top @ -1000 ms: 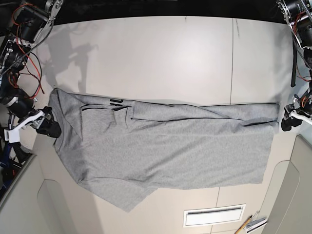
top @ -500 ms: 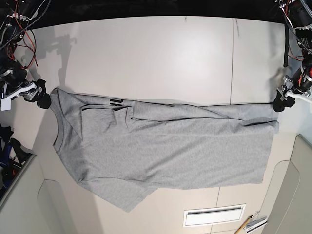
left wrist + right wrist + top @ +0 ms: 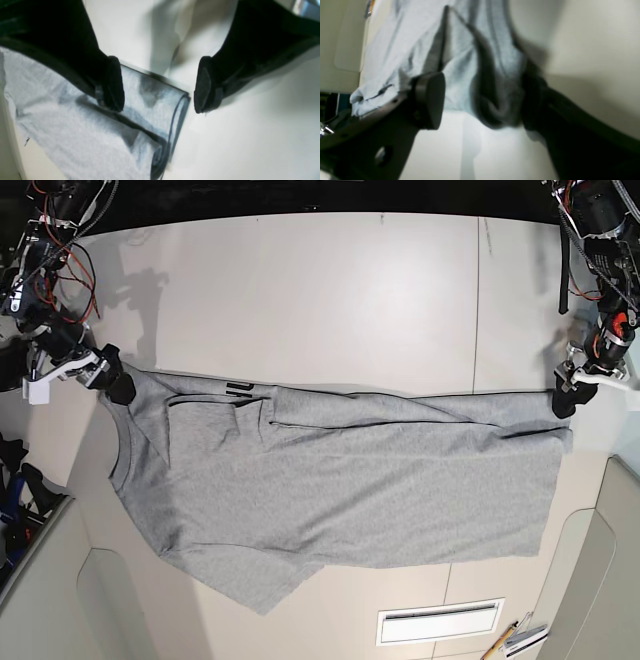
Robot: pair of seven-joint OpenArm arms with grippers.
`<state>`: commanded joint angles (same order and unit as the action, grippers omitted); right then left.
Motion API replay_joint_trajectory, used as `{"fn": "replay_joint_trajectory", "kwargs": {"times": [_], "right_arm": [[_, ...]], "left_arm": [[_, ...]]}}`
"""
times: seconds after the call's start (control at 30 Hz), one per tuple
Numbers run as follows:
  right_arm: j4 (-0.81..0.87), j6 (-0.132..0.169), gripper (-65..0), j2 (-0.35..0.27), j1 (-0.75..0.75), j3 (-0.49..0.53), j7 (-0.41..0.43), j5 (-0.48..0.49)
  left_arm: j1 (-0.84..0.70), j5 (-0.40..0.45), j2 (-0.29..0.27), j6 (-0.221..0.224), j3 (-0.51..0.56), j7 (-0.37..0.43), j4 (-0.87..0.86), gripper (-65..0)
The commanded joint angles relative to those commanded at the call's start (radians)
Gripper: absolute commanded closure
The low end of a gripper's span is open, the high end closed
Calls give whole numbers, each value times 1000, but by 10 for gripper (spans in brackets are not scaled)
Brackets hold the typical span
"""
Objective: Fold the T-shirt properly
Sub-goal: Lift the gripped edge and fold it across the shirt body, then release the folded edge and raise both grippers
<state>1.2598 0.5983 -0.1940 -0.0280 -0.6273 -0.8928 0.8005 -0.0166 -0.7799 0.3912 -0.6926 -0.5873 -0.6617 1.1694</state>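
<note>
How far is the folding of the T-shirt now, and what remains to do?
Done: the far long edge of the T-shirt is already folded over, showing a bit of black lettering. In hand: the left end effector and the right end effector are both open at the two far corners, fabric between the fingers, not yet closed. Left: grasp, fold again; one sleeve is sticking out at the near side.

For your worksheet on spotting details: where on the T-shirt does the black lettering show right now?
In the base view, the black lettering peeks out at the T-shirt's far folded edge, left of centre, nearer the right gripper.
</note>
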Motion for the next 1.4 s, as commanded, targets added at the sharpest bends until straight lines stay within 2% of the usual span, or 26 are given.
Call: {"fn": "replay_joint_trajectory", "kwargs": {"times": [0.13, 0.23, 0.27, 0.33, 0.37, 0.4, 0.43, 0.47, 0.5, 0.57, 0.6, 0.73, 0.8, 0.9, 0.97, 1.03, 1.23, 1.4], "right_arm": [[0, 0, -451, 37, -13, 22, 9, -8], [0, 0, -428, 45, -14, 23, 29, -13], [0, 0, -392, 45, -14, 24, 29, -16], [0, 0, -279, 45, -13, 24, 29, -17], [0, 0, -215, 45, -13, 24, 29, -23], [0, 0, -154, 45, -13, 24, 29, -27], [0, 0, -96, 45, -13, 24, 29, -26], [0, 0, -41, 45, -14, 24, 30, -26], [0, 0, 0, 45, -14, 24, 30, -26], [0, 0, 0, 44, -14, 24, 33, -26], [0, 0, 0, 45, -14, 24, 32, -26], [5, 1, 0, 42, -16, 24, 31, -22], [28, 1, 0, 39, -15, 23, 18, -23], [87, 1, 0, 20, -11, 19, -37, -14], [124, 0, 0, -8, -7, 19, -77, -4], [136, 0, 0, -45, -7, 19, -108, 17], [136, 1, 0, -150, 58, 19, -160, 106], [140, 8, 0, -194, 140, -3, -182, 159]], "left_arm": [[0, 5, -6, 0, 17, 2, 0, -471], [0, 66, -6, 1, 81, 31, 0, -470], [0, 83, -6, 7, 103, 48, 0, -470], [3, 118, -6, 84, 130, 81, 0, -468], [5, 135, -6, 107, 135, 99, 0, -467], [6, 145, -6, 107, 135, 106, 0, -463], [9, 146, -6, 106, 135, 104, 0, -432], [12, 151, -6, 106, 135, 103, 0, -365], [14, 156, -6, 106, 135, 104, 0, -262], [18, 165, -6, 105, 135, 105, 0, -53], [20, 169, -6, 105, 135, 104, 0, 0], [42, 171, -4, 92, 135, 90, 2, 0], [56, 170, 6, 62, 135, 58, 8, 0], [51, 163, 20, 51, 135, -21, 68, 0], [28, 140, 27, 32, 135, -80, 134, 0], [-13, 126, 28, 10, 134, -95, 212, 0], [-166, 126, 31, 11, 132, -107, 381, 0], [-299, 98, 30, 16, 124, -121, 469, 0]]}}
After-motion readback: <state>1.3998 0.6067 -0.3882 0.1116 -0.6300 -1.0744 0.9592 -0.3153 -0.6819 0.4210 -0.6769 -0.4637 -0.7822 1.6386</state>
